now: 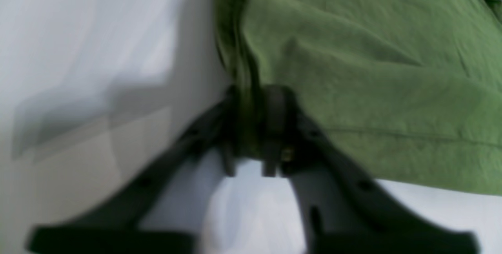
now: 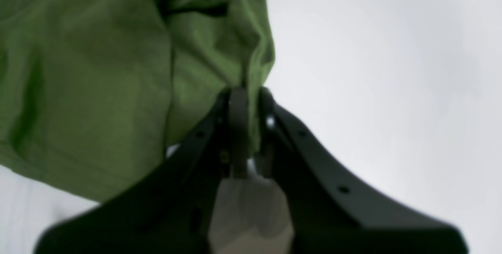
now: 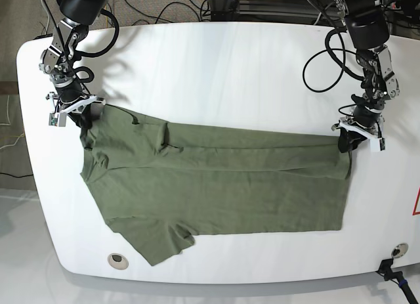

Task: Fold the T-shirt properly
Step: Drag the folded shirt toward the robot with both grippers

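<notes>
The T-shirt lies spread across the white tabletop. The left tool and right tool each pinch a far corner. Uneven pulling could skew the fold, or thin cloth might slip free.

White rounded table, black cables behind, pale floor beside.

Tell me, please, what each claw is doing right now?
Left claw: closed on the T-shirt.
Right claw: closed on the T-shirt.
</notes>
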### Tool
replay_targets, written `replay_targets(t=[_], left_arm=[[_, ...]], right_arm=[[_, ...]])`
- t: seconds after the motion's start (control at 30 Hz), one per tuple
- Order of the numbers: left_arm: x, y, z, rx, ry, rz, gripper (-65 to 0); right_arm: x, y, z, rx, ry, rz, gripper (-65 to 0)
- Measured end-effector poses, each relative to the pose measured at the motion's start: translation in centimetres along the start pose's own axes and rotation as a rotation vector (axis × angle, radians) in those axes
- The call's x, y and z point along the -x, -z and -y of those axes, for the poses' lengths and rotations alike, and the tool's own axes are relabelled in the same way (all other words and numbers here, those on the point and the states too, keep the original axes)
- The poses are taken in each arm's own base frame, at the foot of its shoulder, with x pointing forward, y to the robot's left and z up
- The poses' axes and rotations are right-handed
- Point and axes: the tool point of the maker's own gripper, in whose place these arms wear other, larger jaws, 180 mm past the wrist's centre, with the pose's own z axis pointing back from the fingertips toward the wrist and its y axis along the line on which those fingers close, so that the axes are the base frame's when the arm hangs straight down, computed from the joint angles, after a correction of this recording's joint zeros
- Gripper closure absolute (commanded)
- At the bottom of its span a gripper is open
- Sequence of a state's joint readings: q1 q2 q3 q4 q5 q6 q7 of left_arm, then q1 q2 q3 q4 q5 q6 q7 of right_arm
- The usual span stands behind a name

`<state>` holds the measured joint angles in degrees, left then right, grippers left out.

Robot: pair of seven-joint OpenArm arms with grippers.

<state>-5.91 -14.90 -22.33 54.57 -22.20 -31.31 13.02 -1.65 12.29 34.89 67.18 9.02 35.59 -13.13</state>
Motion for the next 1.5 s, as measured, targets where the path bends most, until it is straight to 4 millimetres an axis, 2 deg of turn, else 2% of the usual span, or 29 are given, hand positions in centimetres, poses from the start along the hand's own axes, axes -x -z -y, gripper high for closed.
replay_targets(t=[0.3, 0.43, 0.6, 0.73, 0.8, 1.1, 1.2, 1.33, 1.43, 1.5], left_arm=[[0.3, -0.1, 0.0, 0.001, -0.003, -0.004, 0.0], [1.6, -1.0, -0.3, -0.003, -0.010, -0.015, 0.0], [3.4, -3.6, 0.0, 0.000, 0.047, -0.051, 0.0], [4.8, -6.1, 0.4, 0.005, 0.098, -0.093, 0.0], [5.8, -7.6, 0.5, 0.005, 0.118, -0.114, 0.0], [9.0, -14.0, 0.7, 0.023, 0.186, -0.192, 0.0], [9.6, -16.0, -0.2, -0.002, 0.193, -0.217, 0.0], [10.2, -17.8, -1.0, -0.031, 0.200, -0.240, 0.0], [10.9, -19.2, -0.7, -0.028, 0.220, -0.274, 0.0], [10.9, -19.4, -0.6, -0.026, 0.227, -0.275, 0.0]], right_arm=[[0.0, 0.0, 0.0, -0.001, 0.001, 0.001, 0.0], [0.2, -0.1, 0.0, 0.000, -0.001, -0.004, 0.0], [1.8, -2.2, 0.3, 0.012, -0.047, -0.045, 0.0], [2.8, -4.1, -0.6, 0.020, -0.074, -0.055, 0.0], [3.8, -5.3, -1.1, 0.006, -0.097, -0.080, 0.0], [7.1, -10.4, -1.0, 0.020, -0.117, -0.128, 0.0], [8.0, -11.6, -1.3, 0.020, -0.095, -0.130, 0.0], [9.3, -13.9, -1.5, 0.021, -0.129, -0.186, 0.0], [9.6, -14.8, -2.0, 0.026, -0.146, -0.202, 0.0], [9.9, -15.2, -2.3, 0.024, -0.146, -0.209, 0.0]])
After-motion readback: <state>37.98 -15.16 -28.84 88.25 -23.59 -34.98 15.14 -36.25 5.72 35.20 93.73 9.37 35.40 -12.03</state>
